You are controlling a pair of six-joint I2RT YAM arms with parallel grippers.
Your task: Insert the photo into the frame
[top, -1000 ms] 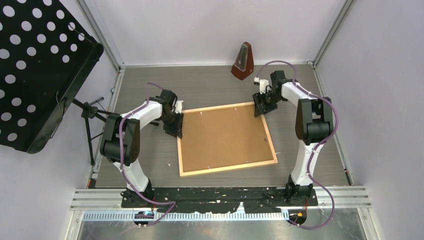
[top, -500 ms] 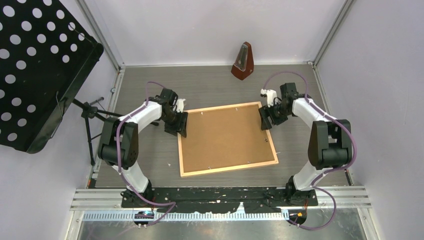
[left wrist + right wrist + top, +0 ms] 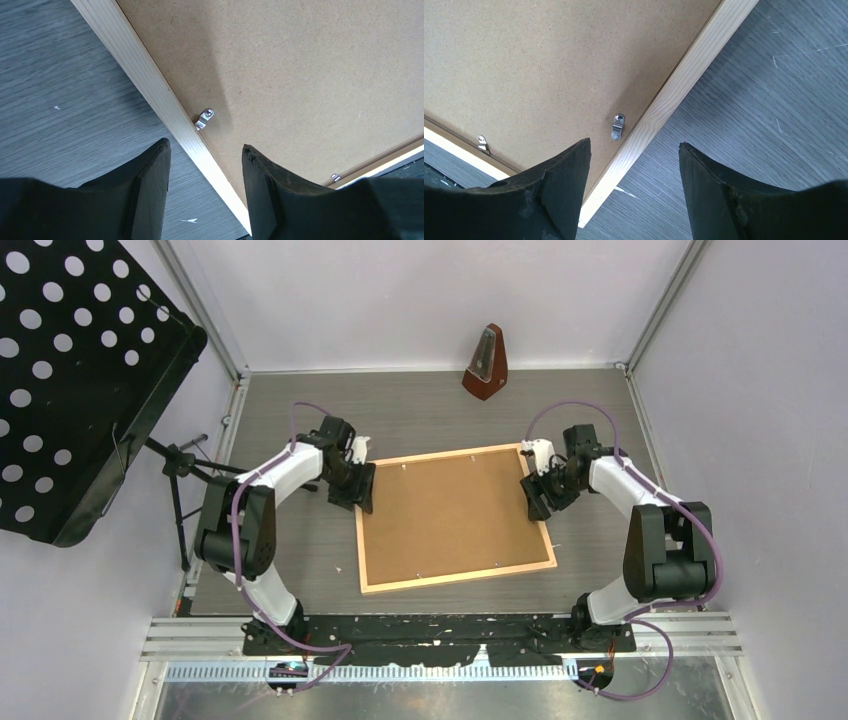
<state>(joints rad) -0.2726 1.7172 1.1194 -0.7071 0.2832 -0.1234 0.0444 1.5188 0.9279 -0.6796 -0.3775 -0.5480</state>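
Left wrist view is showing the left gripper (image 3: 205,150) spread wide, grasping nothing, straddling the moulding of the frame (image 3: 145,75), a metal turn clip (image 3: 205,118) sitting just ahead of it. The right gripper (image 3: 634,146) is gaping likewise over the opposite moulding, its own turn clip (image 3: 617,126) just ahead. Brown backing board (image 3: 300,65) is filling the frame; the photo is showing nowhere, possibly lying beneath. A finger missing its clip would probably be shoving the light frame sideways.

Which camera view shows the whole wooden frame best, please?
The top external view: the frame lies back up, all four sides in view around the brown backing board. The left wrist and right wrist views each show only stretches of two sides' moulding beside the board.
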